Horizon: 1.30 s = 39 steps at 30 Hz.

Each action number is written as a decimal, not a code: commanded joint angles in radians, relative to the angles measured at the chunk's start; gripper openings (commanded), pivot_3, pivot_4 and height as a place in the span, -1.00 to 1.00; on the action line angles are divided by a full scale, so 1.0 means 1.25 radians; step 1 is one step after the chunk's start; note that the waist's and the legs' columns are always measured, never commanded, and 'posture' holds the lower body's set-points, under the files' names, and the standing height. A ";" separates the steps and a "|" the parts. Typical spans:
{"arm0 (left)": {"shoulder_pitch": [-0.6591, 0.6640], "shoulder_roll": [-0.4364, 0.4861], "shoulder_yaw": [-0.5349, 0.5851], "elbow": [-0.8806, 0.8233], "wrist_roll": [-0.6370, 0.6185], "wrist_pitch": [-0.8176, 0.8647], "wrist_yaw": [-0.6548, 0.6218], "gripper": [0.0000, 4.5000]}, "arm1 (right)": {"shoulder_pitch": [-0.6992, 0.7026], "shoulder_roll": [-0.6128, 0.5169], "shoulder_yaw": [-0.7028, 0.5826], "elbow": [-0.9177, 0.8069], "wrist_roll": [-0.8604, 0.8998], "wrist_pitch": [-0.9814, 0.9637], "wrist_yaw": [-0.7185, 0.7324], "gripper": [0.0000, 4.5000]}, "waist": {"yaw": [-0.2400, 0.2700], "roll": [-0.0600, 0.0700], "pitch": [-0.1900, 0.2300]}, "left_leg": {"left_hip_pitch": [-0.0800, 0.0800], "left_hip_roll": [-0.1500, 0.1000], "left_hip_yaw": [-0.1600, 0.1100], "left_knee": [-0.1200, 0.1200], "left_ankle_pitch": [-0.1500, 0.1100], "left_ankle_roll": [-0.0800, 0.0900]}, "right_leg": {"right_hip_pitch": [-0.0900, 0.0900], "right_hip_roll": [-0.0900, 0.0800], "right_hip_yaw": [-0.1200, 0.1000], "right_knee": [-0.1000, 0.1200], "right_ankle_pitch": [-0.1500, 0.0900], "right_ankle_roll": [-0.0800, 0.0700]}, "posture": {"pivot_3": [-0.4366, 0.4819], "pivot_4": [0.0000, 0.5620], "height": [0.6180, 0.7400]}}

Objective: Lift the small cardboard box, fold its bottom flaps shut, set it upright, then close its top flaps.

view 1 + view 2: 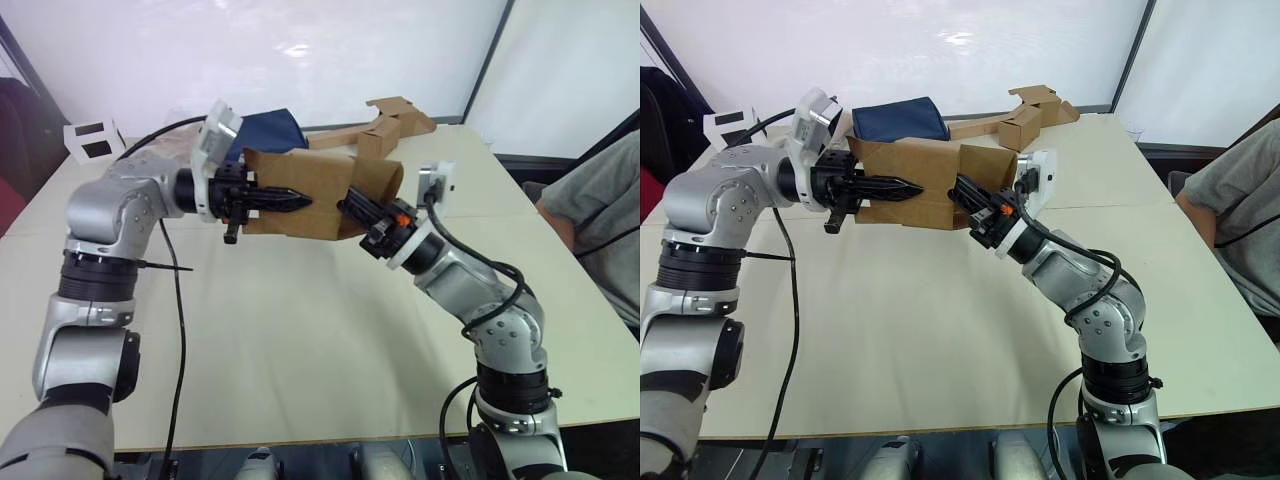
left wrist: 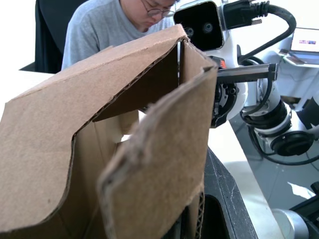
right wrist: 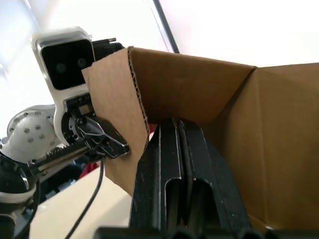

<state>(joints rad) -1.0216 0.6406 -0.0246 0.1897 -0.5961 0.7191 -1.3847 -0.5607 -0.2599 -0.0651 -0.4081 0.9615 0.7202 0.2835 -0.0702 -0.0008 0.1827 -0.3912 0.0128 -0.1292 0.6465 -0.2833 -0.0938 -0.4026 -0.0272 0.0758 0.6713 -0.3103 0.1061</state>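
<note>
Overhead, in the left eye view, the small plain brown corrugated cardboard box [image 1: 320, 195] is held in the air above the pale tabletop [image 1: 300, 340], between the two arms. The left end effector [image 1: 285, 200] lies across the box's near wall with its black fingers drawn together to a point; whether they pinch cardboard or merely press on it is hard to tell. The right end effector [image 1: 352, 208] reaches into the box's right end, its fingertips in plain view against the cardboard. Behind the box, a dark blue fabric bundle [image 1: 268, 128] is partly covered by it, and a cluster of brown cardboard pieces with a long strip [image 1: 385, 122] lies at the far edge. A small white box with black squares [image 1: 93, 137] sits at the far left corner. A person in a grey shirt [image 1: 600, 215] is cut off by the frame's right edge.

The left wrist view looks into the box's open end, where loose brown flaps [image 2: 164, 154] stand close to the lens and hide the left fingers only partly; I cannot tell which end's flaps these are.

From the right wrist view, the right end effector's black fingers [image 3: 169, 164] are pressed together inside the box, beside a corrugated edge, gripping nothing visible.
</note>
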 commanded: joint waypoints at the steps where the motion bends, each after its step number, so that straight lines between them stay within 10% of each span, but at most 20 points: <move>1: -0.016 -0.002 0.008 0.000 0.005 -0.017 0.008 -1.00 | 0.016 -0.021 -0.014 -0.019 -0.003 -0.010 0.034 -0.98 | 0.000 0.000 0.000 | 0.000 0.000 0.000 0.000 0.000 0.000 | 0.000 0.000 0.000 0.000 0.000 0.000 | -0.05 -0.47 1.00; 13: -0.030 -0.002 0.006 0.014 0.016 -0.021 -0.006 -1.00 | 0.133 -0.168 -0.099 -0.069 0.127 0.067 0.111 -0.98 | 0.000 0.000 0.000 | 0.000 0.000 0.000 0.000 0.000 0.001 | 0.000 0.000 0.000 0.000 0.000 0.000 | -0.05 -0.47 1.00; 39: -0.027 0.000 0.016 -0.040 -0.019 0.030 -0.012 -1.00 | 0.110 -0.090 0.024 0.038 -0.124 -0.043 0.156 -0.98 | 0.000 0.000 0.000 | 0.000 0.000 0.000 0.001 0.000 0.001 | 0.000 0.000 0.000 0.000 0.000 0.000 | -0.05 -0.47 1.00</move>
<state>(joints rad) -1.0363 0.6266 -0.0238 0.1833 -0.5939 0.7444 -1.3899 -0.3927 -0.3875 -0.0249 -0.3540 0.8207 0.7058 0.4794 -0.0698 -0.0008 0.1827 -0.3914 0.0129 -0.1292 0.6473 -0.2838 -0.0928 -0.4023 -0.0269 0.0758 0.6713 -0.3103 0.1061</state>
